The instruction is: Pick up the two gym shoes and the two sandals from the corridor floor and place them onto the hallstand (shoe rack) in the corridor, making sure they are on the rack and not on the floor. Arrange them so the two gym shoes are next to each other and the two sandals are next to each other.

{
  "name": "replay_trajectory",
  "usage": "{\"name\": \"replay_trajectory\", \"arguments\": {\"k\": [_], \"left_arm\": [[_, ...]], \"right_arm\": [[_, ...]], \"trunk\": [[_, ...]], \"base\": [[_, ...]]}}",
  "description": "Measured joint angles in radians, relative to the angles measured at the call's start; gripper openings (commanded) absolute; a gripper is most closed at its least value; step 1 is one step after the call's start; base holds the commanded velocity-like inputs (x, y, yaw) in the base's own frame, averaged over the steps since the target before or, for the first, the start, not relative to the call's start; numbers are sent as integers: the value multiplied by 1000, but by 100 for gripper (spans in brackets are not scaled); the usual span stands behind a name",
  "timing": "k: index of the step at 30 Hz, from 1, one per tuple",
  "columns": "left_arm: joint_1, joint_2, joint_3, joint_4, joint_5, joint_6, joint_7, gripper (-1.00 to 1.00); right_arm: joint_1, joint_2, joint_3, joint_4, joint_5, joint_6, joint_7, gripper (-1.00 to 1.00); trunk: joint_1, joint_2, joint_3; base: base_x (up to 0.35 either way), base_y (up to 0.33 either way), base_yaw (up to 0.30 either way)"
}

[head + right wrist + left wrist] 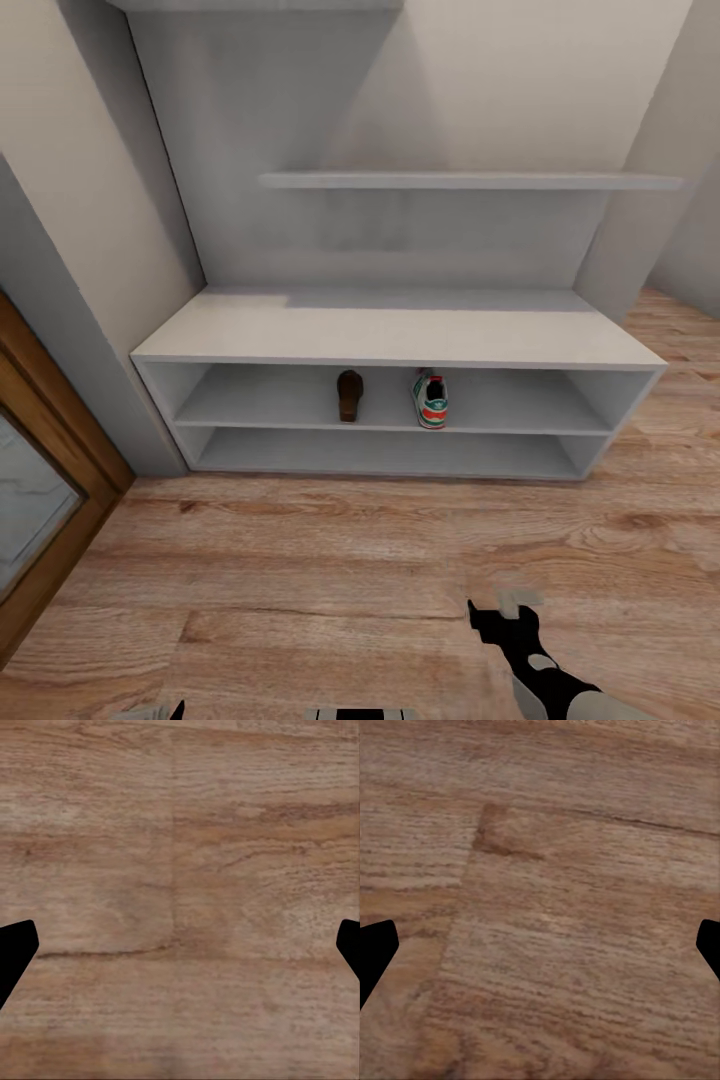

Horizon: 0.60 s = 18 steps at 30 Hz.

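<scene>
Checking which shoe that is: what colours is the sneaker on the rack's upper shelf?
White gym shoe with green and red-orange, clearest in the head view.

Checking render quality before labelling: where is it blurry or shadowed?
Head view: sharp; sandal and gym shoe sit in soft shade under the hallstand benchtop. Left wrist view: floor grain soft and blurred between the black fingertips. Right wrist view: the same softness, no glare.

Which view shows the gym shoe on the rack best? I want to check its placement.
The head view: the gym shoe stands on the upper open shelf of the hallstand, apart from a sandal to its left. The left and right wrist views look at the floor between open fingertips, so they add nothing about the shoe.
</scene>
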Motion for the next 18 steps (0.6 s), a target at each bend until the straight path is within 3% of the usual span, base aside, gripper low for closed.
{"name": "replay_trajectory", "arguments": {"k": [15, 16, 18], "left_arm": [[0, 0, 3, 2, 3, 0, 2, 100], [0, -1, 3, 3, 3, 0, 34, 100], [0, -3, 2, 3, 2, 0, 58, 100]], "right_arm": [[46, -19, -1, 1, -1, -29, 10, 100], [74, -30, -6, 1, -9, -29, -66, 100], [79, -32, -3, 1, -10, -29, -89, 100]], "trunk": [[0, 0, 0], [0, 0, 0], [0, 0, 0]], "base": [[0, 0, -15], [0, 0, -244], [0, 0, -253]]}}
